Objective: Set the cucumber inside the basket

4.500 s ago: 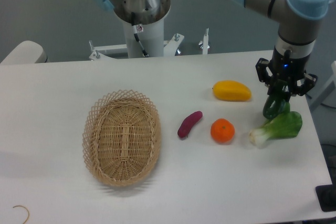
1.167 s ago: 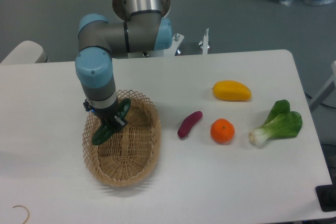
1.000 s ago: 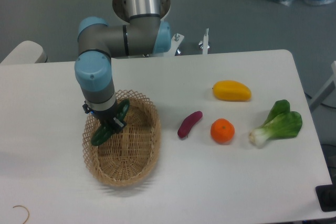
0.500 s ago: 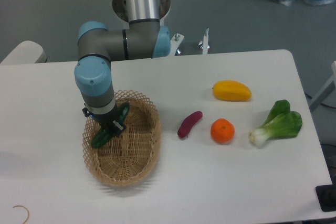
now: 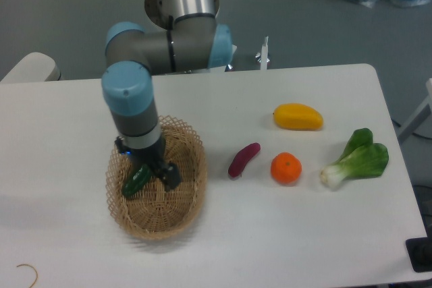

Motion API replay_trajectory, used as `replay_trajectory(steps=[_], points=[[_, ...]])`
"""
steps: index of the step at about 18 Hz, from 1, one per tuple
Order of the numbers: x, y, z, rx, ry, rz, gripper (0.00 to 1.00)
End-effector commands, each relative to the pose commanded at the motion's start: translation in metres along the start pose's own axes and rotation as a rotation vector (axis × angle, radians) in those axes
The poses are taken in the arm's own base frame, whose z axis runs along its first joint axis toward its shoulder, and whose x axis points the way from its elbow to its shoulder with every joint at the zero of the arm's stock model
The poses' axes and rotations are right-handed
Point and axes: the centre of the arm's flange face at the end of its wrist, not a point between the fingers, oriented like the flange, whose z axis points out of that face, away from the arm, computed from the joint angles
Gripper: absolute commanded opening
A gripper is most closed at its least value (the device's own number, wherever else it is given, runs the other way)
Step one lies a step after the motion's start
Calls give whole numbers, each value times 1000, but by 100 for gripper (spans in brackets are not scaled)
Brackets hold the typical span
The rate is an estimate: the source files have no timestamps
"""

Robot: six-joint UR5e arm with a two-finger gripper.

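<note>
The cucumber [image 5: 136, 181] lies in the basket [image 5: 183, 215], by its left rim. The tool [image 5: 155, 173] hangs right over it, jaws spread, holding nothing

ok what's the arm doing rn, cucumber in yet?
Looks like it. The tool is above the basket, and the cucumber lies in the basket's left part, below the fingers. The fingers look spread, so it appears released, though that's hard to confirm from this angle. Left on the table: purple sweet potato, orange, yellow mango and bok choy.
</note>
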Motion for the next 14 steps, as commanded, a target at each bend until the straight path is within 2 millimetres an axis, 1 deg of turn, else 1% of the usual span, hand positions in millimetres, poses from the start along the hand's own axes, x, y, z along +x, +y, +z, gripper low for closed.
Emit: replay_trajectory(steps=[2, 4, 5, 7, 10, 11, 12, 13, 14], points=[[-32, 29, -21, 10, -35, -4, 100], [-61, 61, -22, -2, -47, 12, 100], [-76, 80, -23, -9, -53, 23, 100], [-106, 110, -33, -2, -40, 42, 100], [-133, 145, -47, -41, 34, 94, 100], [-144, 157, -58, -47, 48, 135, 100], [-153, 172, -68, -54, 66, 174, 100], [-160, 189, -75, -60, 84, 210, 100], [-163, 201, -81, -65, 95, 232, 100]])
